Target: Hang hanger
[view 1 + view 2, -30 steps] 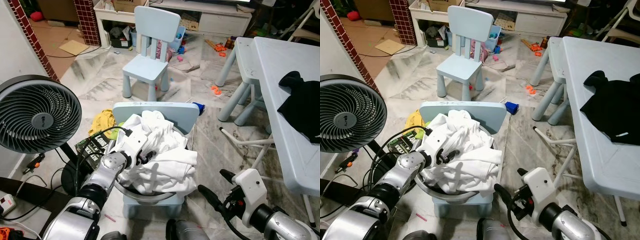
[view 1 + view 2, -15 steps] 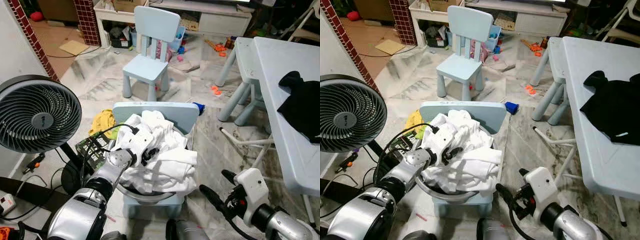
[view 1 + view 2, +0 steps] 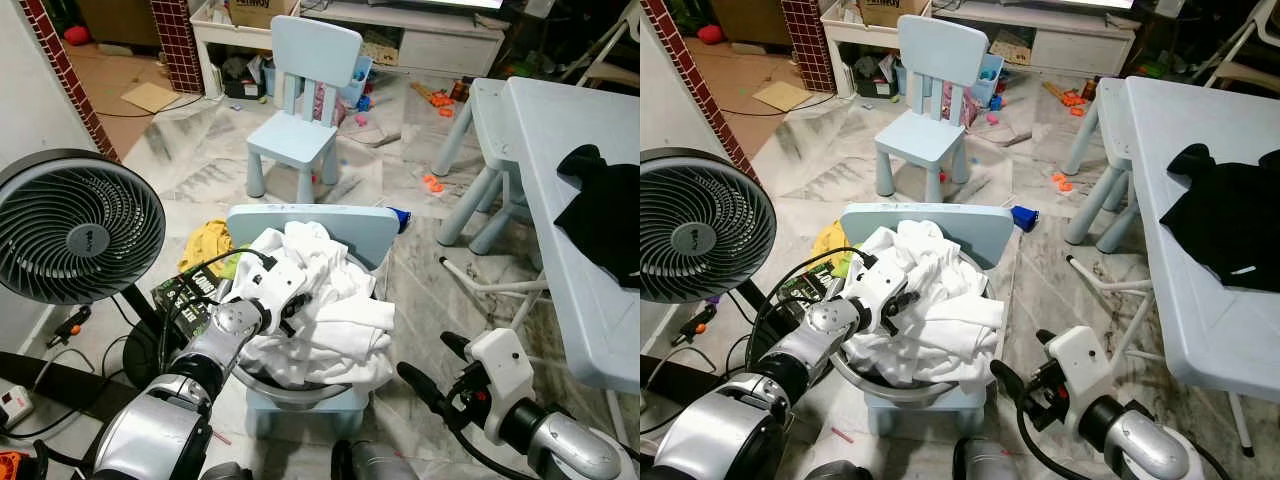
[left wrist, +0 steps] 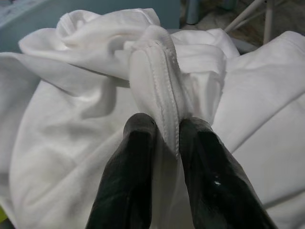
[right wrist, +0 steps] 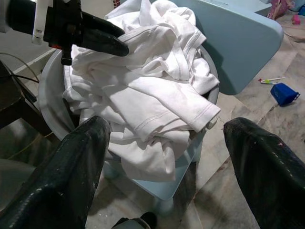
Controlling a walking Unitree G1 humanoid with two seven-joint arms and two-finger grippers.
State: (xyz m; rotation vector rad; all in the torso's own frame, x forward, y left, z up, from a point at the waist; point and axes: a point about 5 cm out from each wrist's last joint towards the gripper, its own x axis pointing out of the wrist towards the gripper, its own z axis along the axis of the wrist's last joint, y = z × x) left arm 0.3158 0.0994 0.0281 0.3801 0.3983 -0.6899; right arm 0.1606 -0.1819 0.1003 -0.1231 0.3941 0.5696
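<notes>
left hand point(image 4: 164, 138) pinched on a fold of white clothes point(image 3: 325, 300) heaped in a basin point(image 5: 50, 90) on a pale blue chair point(image 3: 370, 225), right hand point(image 5: 167, 157) spread wide, low beside it, hanger could not be made out

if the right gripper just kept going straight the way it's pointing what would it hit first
Most likely the white clothes heaped in the basin. The right gripper, fingers wide open, points at that pile in its wrist view. Depth is hard to judge, so the overhanging lower fold may come first.
</notes>
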